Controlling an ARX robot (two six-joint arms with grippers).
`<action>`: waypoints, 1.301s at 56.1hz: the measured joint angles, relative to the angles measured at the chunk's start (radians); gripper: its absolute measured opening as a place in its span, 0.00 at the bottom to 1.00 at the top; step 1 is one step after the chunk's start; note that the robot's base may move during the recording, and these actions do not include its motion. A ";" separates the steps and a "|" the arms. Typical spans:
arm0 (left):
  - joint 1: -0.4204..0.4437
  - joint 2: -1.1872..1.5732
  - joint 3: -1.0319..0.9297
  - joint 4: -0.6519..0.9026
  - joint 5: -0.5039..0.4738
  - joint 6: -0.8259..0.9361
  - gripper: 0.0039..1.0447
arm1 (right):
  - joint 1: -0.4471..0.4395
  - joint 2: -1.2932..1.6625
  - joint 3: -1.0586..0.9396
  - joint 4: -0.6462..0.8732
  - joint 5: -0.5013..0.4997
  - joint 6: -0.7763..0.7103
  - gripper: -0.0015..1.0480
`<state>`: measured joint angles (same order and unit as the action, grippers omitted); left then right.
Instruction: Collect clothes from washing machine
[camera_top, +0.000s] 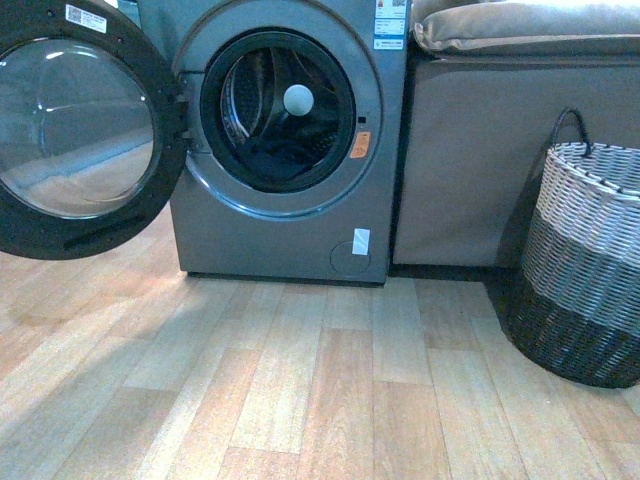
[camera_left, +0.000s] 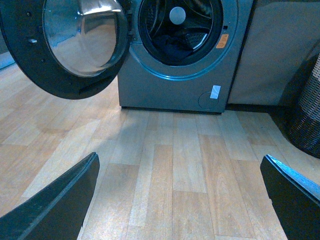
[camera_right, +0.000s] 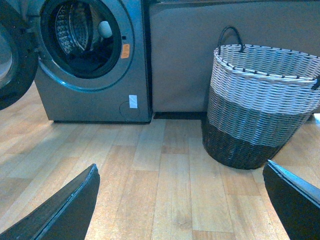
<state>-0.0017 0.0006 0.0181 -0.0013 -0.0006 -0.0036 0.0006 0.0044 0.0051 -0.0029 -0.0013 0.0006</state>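
Observation:
The dark grey washing machine (camera_top: 290, 225) stands at the back, its round glass door (camera_top: 80, 125) swung open to the left. Dark clothes (camera_top: 280, 160) lie low in the perforated drum, under a white ball (camera_top: 298, 99). The same clothes (camera_left: 172, 47) show in the left wrist view and the clothes (camera_right: 87, 62) in the right wrist view. My left gripper (camera_left: 180, 192) is open over bare floor, well short of the machine (camera_left: 170, 90). My right gripper (camera_right: 181, 192) is open too, over floor between the machine (camera_right: 95, 100) and the basket. Neither arm shows in the front view.
A woven white, grey and black basket (camera_top: 585, 270) with a handle stands on the right; the right wrist view shows the basket (camera_right: 260, 105) closer. A dark grey fabric-sided box (camera_top: 470, 170) with a cushion on top sits beside the machine. Wood-plank floor (camera_top: 320, 380) stretches in front.

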 joint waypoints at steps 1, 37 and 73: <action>0.000 0.000 0.000 0.000 0.000 0.000 0.94 | 0.000 0.000 0.000 0.000 0.000 0.000 0.93; 0.000 0.000 0.000 0.000 0.000 0.000 0.94 | 0.000 0.000 0.000 0.000 0.000 0.000 0.93; 0.000 0.002 0.000 0.000 0.000 0.000 0.94 | 0.000 0.001 0.000 0.000 0.000 0.000 0.93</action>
<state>-0.0017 0.0021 0.0181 -0.0013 -0.0002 -0.0036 0.0002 0.0051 0.0051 -0.0029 -0.0017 0.0006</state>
